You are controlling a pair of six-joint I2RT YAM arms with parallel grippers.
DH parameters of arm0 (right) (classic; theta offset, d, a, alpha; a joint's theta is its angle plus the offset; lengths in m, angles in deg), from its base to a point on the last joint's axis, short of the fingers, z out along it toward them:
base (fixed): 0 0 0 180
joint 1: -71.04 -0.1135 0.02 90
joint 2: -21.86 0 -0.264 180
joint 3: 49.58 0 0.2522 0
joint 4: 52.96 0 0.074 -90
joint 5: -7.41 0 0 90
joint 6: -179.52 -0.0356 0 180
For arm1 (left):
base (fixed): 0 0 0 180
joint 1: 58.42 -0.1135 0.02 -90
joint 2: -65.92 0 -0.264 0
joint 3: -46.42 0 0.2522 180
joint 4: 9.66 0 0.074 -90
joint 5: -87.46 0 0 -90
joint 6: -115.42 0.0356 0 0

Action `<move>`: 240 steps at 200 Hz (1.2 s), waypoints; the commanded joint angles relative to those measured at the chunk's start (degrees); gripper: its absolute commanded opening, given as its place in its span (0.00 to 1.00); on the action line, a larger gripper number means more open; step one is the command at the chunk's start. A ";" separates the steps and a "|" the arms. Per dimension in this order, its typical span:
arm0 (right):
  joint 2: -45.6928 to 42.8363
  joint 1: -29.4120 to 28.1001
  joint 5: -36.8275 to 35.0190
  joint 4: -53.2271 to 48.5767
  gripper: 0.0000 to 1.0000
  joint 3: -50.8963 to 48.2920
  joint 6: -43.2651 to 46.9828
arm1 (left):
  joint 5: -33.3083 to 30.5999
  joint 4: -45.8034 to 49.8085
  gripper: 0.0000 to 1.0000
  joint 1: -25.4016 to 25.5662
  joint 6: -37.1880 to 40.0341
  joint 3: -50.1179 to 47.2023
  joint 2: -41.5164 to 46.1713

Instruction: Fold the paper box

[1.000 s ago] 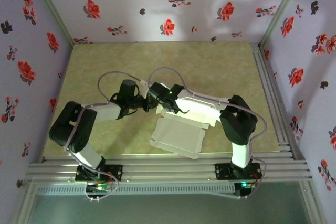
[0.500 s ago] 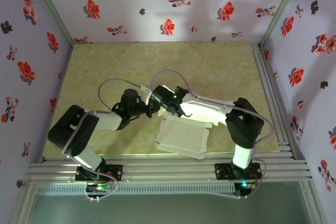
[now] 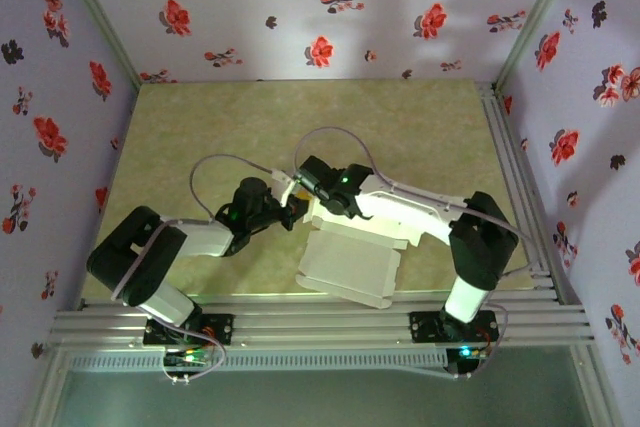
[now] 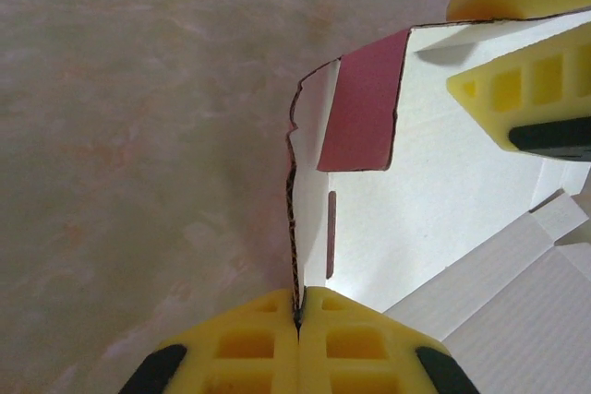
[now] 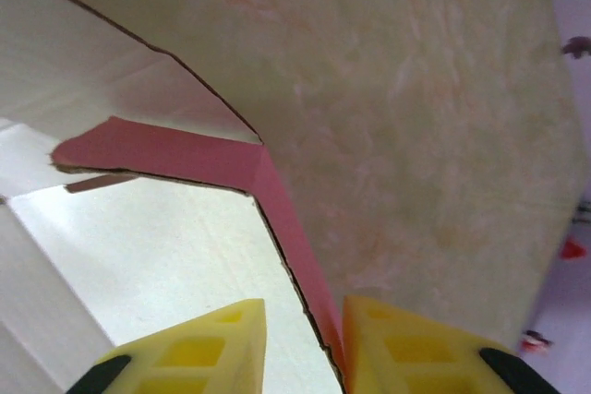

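**Two claws on the box's raised edges**

The paper box point(image 3: 350, 265) lay whitish face up near the table's point(image 3: 200, 127) front edge, between the arms. The left gripper point(image 4: 297, 313) was clamped tight on an upright cardboard wall — a pink flap folded inward beyond it. The right gripper point(image 5: 300, 325) straddled a pink-faced flap, jaws apart.

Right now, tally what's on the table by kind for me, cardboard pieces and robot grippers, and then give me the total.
Paper box: 1
Grippers: 2, the left gripper and the right gripper
Total: 3
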 commanded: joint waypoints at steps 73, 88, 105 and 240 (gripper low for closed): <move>-14.61 13.21 37.99 2.56 0.59 0.02 -13.82 | -8.24 -5.25 0.01 2.98 6.04 0.70 -1.62; -15.68 17.26 41.93 3.00 0.59 -0.04 -15.86 | -8.25 -5.44 0.02 3.26 6.07 1.68 -2.50; -15.96 21.95 45.21 3.21 0.60 -0.03 -18.33 | -7.42 -5.53 0.03 3.40 5.85 2.95 -3.80; -14.27 36.78 60.87 9.39 0.43 -10.18 -26.52 | -7.10 -29.27 0.00 4.94 10.19 4.43 -18.16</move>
